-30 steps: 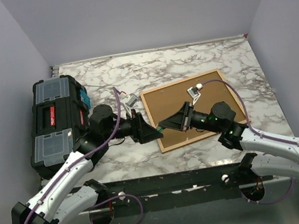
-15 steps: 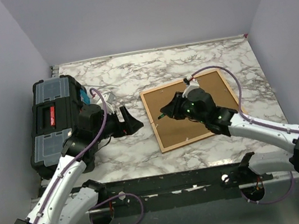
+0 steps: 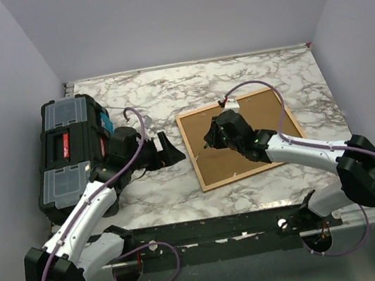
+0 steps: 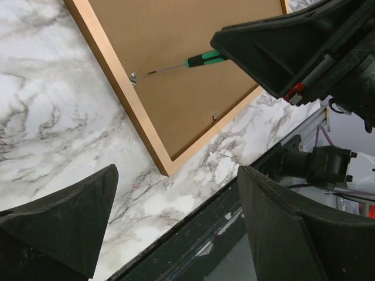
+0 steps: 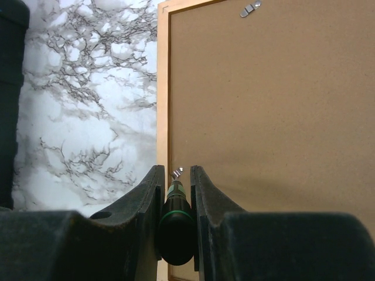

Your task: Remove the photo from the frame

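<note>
Pulled back from the near-left corner of the thin orange-brown wooden picture frame, the left gripper is now held wide and empty above the white marble-patterned table, just left of the frame; it appears to have been cleared out of the way. The right gripper has been swung in across the frame towards its left edge and is clamped narrowly on a small green-handled screwdriver. The tool's thin tip is held just short of a small silver metal retaining tab on the frame's left rail, probably so that the tab can be turned or levered aside. The frame is laid face down, so only the plain brown backing board is shown; the photo cannot be seen and is judged to be held beneath that board. A second tab is visible at the far rail. Further left, a black plastic toolbox with clear lid compartments is stood well apart from the frame.
</note>
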